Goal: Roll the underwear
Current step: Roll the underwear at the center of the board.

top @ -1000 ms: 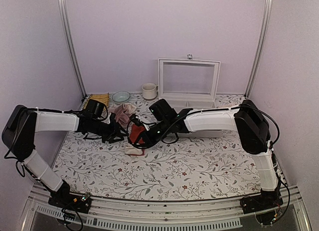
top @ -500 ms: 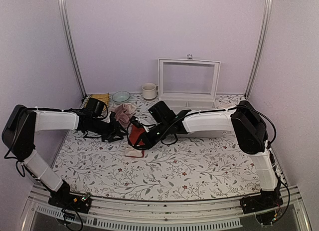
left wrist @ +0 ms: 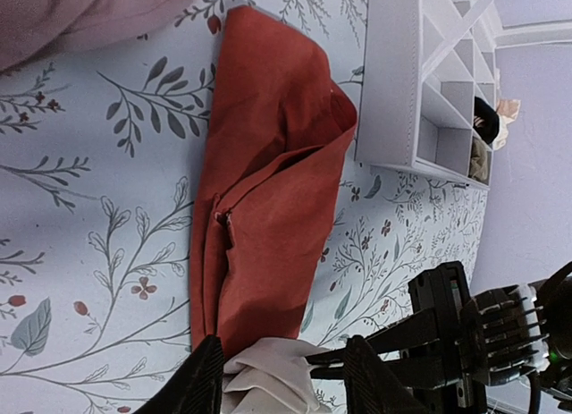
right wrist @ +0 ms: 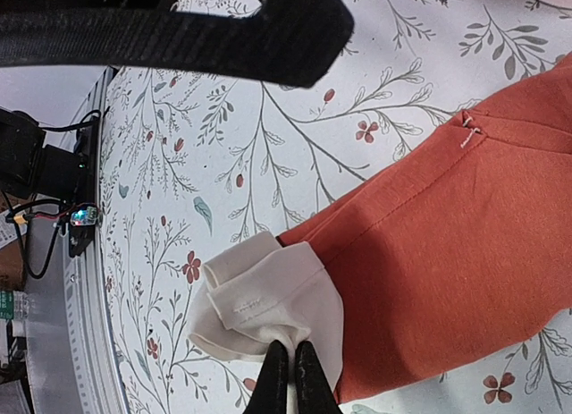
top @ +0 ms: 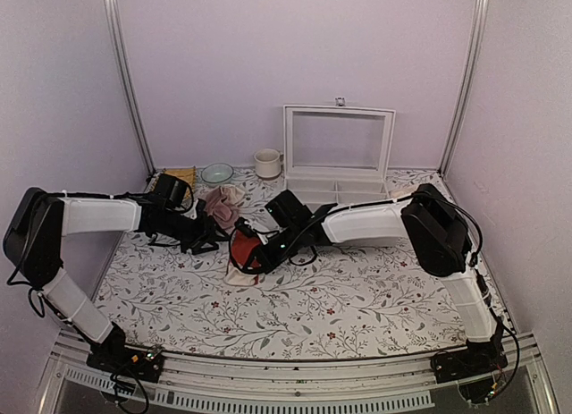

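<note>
My right hand [right wrist: 290, 378] is pinched tight on the cream band [right wrist: 268, 307] of the underwear [right wrist: 465, 253]. The underwear lies on the table [top: 357, 307], nearer its left edge. My left hand [left wrist: 284, 347] is open, its fingers higher than the band.

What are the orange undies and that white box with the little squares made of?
The underwear looks like soft, matte knit fabric: it folds, wrinkles and shows stitched seams. Its cream waistband looks thicker, probably elastic. The white divided box looks stiff and smooth with straight edges, maybe painted wood or plastic; I can't tell which.
</note>
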`<state>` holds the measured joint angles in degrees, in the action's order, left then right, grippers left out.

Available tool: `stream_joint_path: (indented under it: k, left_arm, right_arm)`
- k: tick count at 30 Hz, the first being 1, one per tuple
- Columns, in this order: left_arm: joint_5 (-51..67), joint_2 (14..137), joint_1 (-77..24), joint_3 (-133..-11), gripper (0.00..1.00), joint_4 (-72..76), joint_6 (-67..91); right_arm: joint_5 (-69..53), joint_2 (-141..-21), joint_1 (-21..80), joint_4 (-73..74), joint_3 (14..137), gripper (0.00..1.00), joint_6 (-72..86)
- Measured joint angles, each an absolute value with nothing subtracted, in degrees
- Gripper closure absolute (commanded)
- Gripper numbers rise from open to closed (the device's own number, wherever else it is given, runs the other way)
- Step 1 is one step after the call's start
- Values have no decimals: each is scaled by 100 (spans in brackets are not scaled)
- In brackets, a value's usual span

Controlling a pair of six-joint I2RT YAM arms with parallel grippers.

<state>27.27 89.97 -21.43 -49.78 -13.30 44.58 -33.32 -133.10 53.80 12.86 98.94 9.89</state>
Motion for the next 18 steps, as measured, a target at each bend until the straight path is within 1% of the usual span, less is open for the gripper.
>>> stream_joint_path:
  k: [2,4,9,14,18]
  left_arm:
    - [2711,8991,-2141,-4978,54,-1347,4451]
    - [2692,8978,-2137,-4978,56,-1376,4436]
    - [2679,8844,-2137,-4965,59,-1426,4344]
    - [2679,8508,-2137,-4685,67,-1409,4209]
    - [2757,8318,-2150,-4436,67,-1398,4084]
  right_arm:
    - [-3332,-13319,5380,1284,9894,100,993]
    - [-3334,-13334,5376,1284,9904,100,1009]
    - [-3334,-13421,5343,1284,10012,100,1052]
    - [-3339,-13526,5315,1288,10171,100,1079]
    - [-3352,-13579,5308,1291,10241,100,1081]
